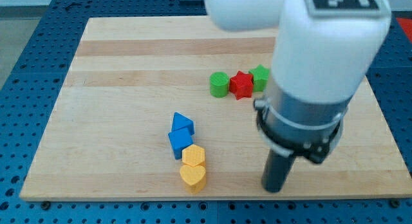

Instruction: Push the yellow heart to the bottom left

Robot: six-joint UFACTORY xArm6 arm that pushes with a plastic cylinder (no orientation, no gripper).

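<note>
The yellow heart (193, 177) lies near the board's bottom edge, a little left of centre. A yellow hexagon (193, 155) touches it just above. A blue cube (179, 141) and a blue triangle (181, 123) continue the line upward. My tip (276, 187) is down on the board to the right of the yellow heart, well apart from it, with open board between them.
A green cylinder (219, 84), a red star (242, 84) and a green star (260, 76) sit in a row right of centre near the top. The white arm body (322, 50) hides the upper right of the wooden board (96, 121).
</note>
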